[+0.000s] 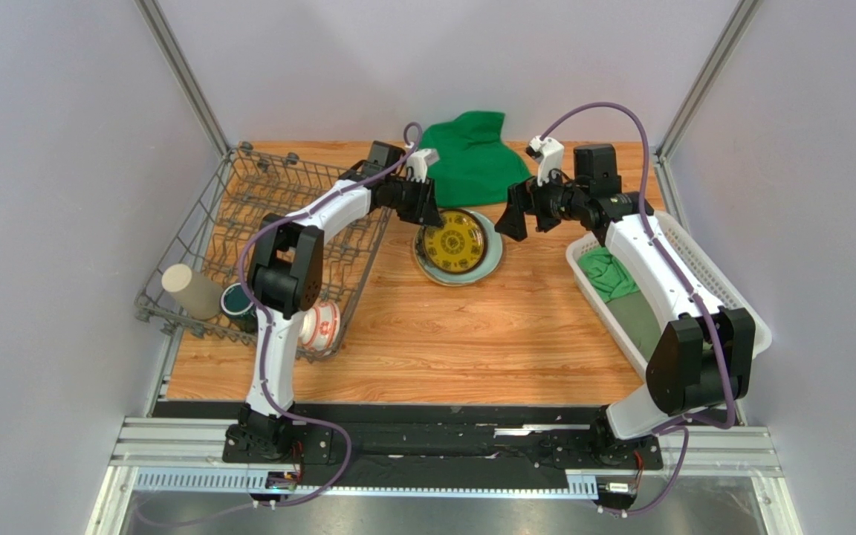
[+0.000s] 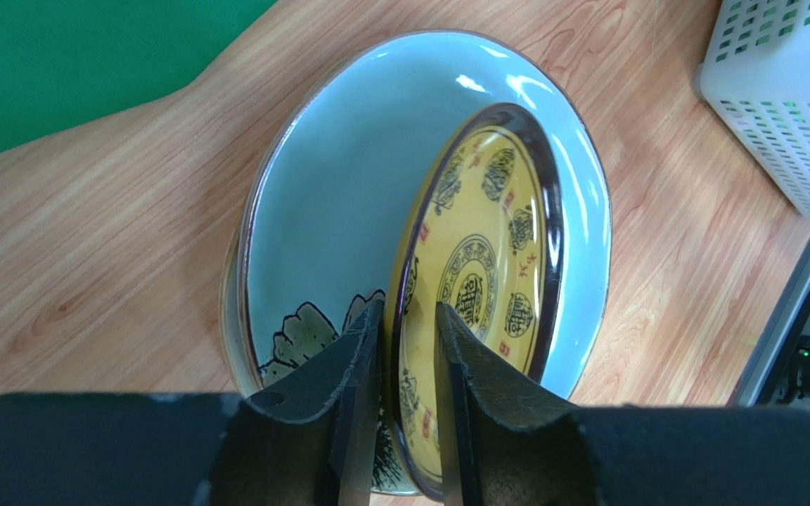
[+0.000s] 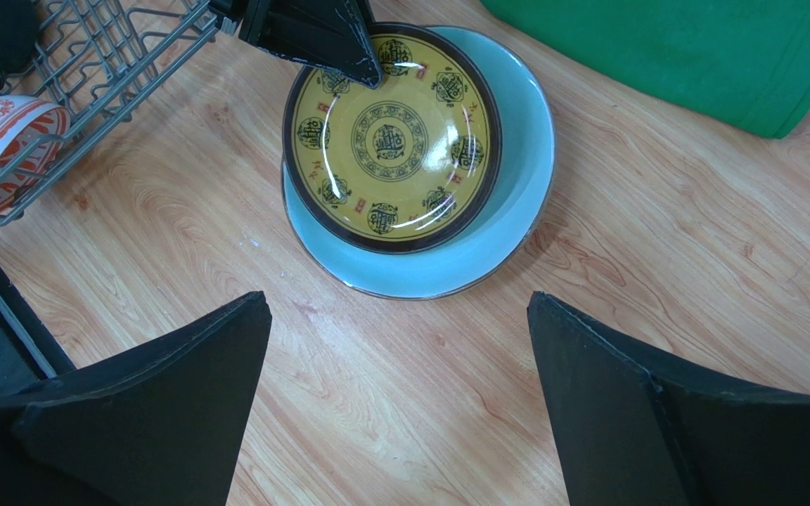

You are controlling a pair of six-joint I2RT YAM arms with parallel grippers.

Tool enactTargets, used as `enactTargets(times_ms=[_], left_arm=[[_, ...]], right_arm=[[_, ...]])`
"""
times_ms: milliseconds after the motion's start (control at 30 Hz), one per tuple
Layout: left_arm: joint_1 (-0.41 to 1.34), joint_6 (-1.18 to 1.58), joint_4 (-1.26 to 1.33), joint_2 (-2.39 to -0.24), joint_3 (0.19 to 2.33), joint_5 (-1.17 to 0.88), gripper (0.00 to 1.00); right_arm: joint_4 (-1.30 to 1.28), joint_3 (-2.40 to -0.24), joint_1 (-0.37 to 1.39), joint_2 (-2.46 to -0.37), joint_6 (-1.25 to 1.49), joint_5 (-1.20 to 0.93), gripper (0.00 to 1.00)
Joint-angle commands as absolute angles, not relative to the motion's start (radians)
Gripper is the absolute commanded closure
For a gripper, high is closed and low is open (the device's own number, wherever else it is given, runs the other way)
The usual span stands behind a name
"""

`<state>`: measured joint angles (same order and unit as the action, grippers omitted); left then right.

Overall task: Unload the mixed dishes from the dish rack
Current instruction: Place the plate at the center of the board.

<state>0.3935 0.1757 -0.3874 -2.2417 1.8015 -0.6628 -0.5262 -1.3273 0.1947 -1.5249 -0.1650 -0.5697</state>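
The step in hand was setting down the small yellow-and-dark patterned plate (image 3: 390, 137), which lay nested inside the pale green plate (image 3: 515, 158) on the bench (image 1: 488, 334), just in front of the green cloth (image 1: 472, 156). The left end effector (image 2: 407, 316) straddled the patterned plate's rim with its fingers a little apart, a sliver of gap showing on either side, so it looked released rather than clenched. The right end effector (image 3: 399, 306) hovered wide open above the bench beside the stacked plates, grasping nothing. In the dish rack (image 1: 237, 201) there remained the beige handleless cup (image 1: 185, 288), the dark teal mug (image 1: 237, 299) and the red-and-white bowl (image 1: 324, 326) at its near end. The next move probably called for the left arm to lift clear of the rim without dragging the plate, then swing back to the rack for one of those three.
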Motion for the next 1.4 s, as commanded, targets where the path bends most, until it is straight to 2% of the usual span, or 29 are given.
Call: enactTargets(times_ms=[0,367,833,1100,1367], left_arm=[[0.400,0.155,-0.393,-2.255,1.850,-0.667,0.66],[0.425,0.051,-0.454,-2.220,1.842,-0.494,0.53],[0.474,0.002,-0.486,-2.163,1.830,-0.262,0.51],[0.474,-0.064,-0.453,-1.950,1.740,-0.160,0.50],[0.474,-0.152,-0.480,-1.677,1.625,-0.031,0.45]], right_arm=[[-0.509,-1.331,0.192,-1.526,-0.176,-0.591,0.03],[-0.514,-1.333,0.190,-1.537,-0.175,-0.600,0.03],[-0.515,-1.331,0.189,-1.539,-0.176,-0.611,0.03],[-0.515,-1.331,0.189,-1.542,-0.179,-0.606,0.03],[-0.509,-1.330,0.189,-1.532,-0.170,-0.597,0.02]])
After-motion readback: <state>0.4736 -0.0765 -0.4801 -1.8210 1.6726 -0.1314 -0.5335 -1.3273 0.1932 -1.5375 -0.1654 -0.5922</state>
